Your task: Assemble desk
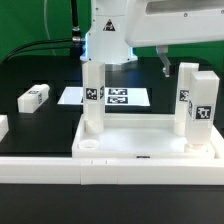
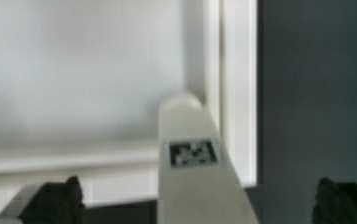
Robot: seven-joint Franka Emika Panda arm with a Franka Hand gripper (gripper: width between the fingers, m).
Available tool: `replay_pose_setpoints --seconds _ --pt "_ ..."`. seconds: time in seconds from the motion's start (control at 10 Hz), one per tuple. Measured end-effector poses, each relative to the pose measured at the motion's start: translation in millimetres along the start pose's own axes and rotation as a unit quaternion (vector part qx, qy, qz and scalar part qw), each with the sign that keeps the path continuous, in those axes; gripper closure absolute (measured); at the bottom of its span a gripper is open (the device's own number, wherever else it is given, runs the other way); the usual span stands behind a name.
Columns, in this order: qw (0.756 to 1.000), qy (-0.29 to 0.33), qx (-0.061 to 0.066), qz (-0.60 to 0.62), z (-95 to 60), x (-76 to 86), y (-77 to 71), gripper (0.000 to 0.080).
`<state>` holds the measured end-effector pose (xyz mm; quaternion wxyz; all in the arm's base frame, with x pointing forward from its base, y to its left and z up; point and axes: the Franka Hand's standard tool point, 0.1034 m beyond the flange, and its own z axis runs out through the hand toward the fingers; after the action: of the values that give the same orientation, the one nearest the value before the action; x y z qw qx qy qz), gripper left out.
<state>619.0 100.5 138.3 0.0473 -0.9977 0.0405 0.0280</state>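
Note:
The white desk tabletop (image 1: pixel 150 150) lies with its rim up at the front of the table. One white tagged leg (image 1: pixel 93 100) stands upright in its corner socket on the exterior view's left. Two more legs (image 1: pixel 186 98) (image 1: pixel 203 112) stand at its right. My gripper (image 1: pixel 103 60) hangs just above one of the right legs. In the wrist view that leg (image 2: pixel 196 160) rises between my fingertips (image 2: pixel 50 200), with gaps on both sides; the gripper (image 2: pixel 196 206) is open and holds nothing. The tabletop's inside (image 2: pixel 86 90) fills only the left part of the view beyond the leg.
A loose white leg (image 1: pixel 34 97) lies on the black table at the exterior view's left, and another white part (image 1: pixel 3 127) shows at the left edge. The marker board (image 1: pixel 125 97) lies behind the tabletop. A long white rail (image 1: pixel 40 170) runs along the front.

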Motion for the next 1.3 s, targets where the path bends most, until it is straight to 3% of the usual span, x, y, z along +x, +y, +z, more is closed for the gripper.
replay_pose_setpoints --seconds 0.1,0.2,0.4,1.0,1.2,1.3 --pt "1.000 0.011 -0.001 0.000 0.3 4.6 -0.4 0.0151" --pt "1.000 0.013 -0.017 -0.004 2.1 8.2 -0.7 0.0151" --pt "1.000 0.019 -0.019 -0.009 6.3 16.7 -5.8 0.0151" --pt "0.999 0.018 -0.019 -0.029 7.9 18.9 0.3 0.0177" --pt "0.999 0.018 -0.019 -0.029 7.9 18.9 0.5 0.0514" --pt "0.999 0.018 -0.019 -0.029 7.9 18.9 0.4 0.0511"
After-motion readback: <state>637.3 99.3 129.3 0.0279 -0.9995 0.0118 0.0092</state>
